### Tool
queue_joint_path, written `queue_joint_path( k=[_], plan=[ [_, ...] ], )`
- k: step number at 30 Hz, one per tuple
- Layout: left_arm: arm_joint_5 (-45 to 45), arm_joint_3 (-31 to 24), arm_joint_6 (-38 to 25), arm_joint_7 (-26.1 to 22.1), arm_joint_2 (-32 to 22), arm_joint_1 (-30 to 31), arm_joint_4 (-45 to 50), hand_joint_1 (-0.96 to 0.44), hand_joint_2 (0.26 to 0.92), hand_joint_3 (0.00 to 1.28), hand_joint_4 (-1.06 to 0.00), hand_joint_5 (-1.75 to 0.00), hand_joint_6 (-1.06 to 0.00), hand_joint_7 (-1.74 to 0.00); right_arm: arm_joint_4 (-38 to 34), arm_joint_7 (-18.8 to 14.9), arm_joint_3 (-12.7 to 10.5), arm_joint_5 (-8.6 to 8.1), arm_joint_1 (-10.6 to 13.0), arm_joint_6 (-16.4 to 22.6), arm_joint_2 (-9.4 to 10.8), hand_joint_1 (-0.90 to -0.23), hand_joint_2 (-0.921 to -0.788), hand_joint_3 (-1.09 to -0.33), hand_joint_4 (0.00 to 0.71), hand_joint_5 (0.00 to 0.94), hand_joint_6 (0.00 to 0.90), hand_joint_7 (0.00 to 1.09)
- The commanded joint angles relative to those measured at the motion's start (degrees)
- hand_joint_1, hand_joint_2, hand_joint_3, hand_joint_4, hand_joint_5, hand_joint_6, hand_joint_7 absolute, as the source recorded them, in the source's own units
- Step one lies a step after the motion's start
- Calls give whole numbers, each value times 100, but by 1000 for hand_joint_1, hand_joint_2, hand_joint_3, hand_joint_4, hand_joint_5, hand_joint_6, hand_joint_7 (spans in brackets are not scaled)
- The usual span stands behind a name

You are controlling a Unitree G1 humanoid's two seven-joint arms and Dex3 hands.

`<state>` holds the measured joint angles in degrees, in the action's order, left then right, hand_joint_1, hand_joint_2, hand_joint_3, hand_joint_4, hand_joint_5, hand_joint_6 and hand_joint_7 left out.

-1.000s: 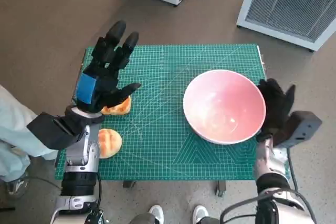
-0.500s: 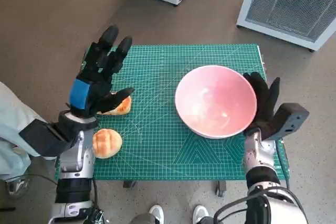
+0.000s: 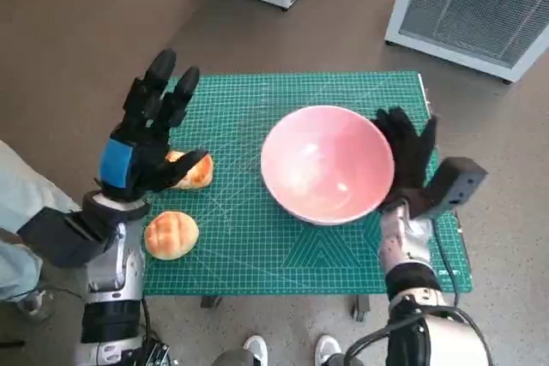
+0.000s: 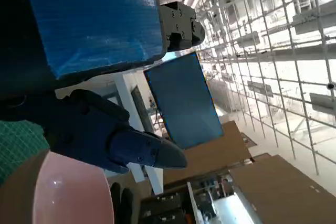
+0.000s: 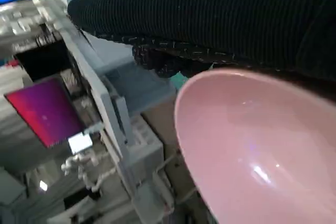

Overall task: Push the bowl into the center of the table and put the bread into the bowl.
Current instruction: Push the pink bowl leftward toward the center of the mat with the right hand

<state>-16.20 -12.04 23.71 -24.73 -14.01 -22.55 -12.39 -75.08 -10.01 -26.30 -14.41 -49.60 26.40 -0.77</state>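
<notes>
Our right hand (image 3: 407, 156) lies flat and open against the bowl (image 3: 326, 163), near the mat's (image 3: 257, 246) middle. Our left hand (image 3: 141, 139) hovers spread, empty, over two buns (image 3: 171, 234) at the mat's left.

You see a pale pink bowl (image 3: 327, 163) on the bench's green cutting mat (image 3: 257, 246), gridded in fine white lines. Two golden-brown bread rolls (image 3: 171, 234) lie there. Your left robot hand (image 3: 141, 139) is black with blue tape; your right robot hand (image 3: 406, 153) wears black knit.
</notes>
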Motion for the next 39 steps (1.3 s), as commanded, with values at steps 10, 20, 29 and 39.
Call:
queue_joint_path(
  k=[10, 20, 29, 39],
  plan=[
    [46, -89, 123, 150, -113, 287, 297, -601, 921, 121, -202, 0, -90, -157, -137, 94, 62, 117, -94, -266, 250, -555, -921, -874, 287, 9, 317, 223],
    [52, -68, 139, 199, -120, 323, 291, -607, 921, 136, -198, 0, -100, -138, -143, 178, 111, 207, -153, -378, 262, -546, -921, -886, 288, 6, 333, 218],
    [-37, -28, 74, 181, -52, 285, 241, -606, 921, 137, -196, 0, -110, -129, -69, 159, 190, 261, -206, -246, 25, -547, -921, -873, 297, 8, 319, 200],
    [-61, 64, 153, 161, 122, 70, 10, -596, 921, 134, -179, 0, -112, -112, 209, 163, 414, 483, -274, 599, -140, -584, -921, -861, 269, 0, 308, 187]
  ],
)
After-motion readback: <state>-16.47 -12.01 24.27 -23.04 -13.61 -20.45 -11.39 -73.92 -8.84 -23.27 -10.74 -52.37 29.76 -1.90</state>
